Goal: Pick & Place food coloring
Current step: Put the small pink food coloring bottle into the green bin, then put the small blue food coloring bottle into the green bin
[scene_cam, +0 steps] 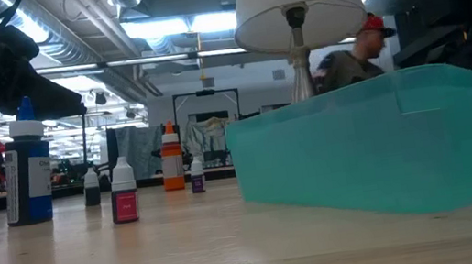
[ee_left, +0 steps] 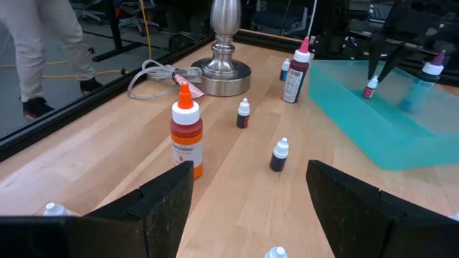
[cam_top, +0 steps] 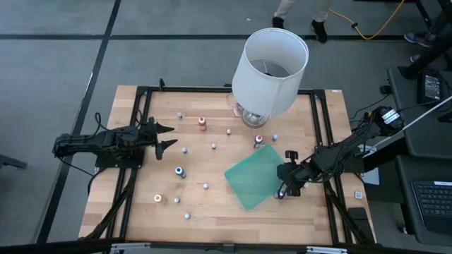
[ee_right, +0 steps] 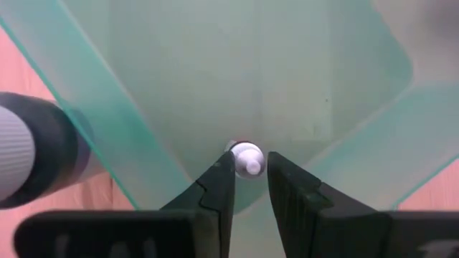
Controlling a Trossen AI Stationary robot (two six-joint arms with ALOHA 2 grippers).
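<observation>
Right gripper (ee_right: 249,175) over green container (cam_top: 256,176), fingers narrowly apart around a white-capped food coloring bottle (ee_right: 246,159), grip unclear. Left gripper (cam_top: 167,136) spread wide, empty, at table's left. Other bottles scattered on wooden table (cam_top: 212,212); lamp (cam_top: 270,67) at the far edge; a person walks behind.

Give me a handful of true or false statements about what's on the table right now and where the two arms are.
1. The right tool is over the green container, its fingers either side of a small white-capped bottle. True.
2. The left tool grips the orange-capped bottle. False: its fingers are open and empty, the bottle stands apart.
3. The lamp stands at the table's far edge. True.
4. All the small bottles are inside the green container. False: many stand scattered on the wooden table.
</observation>
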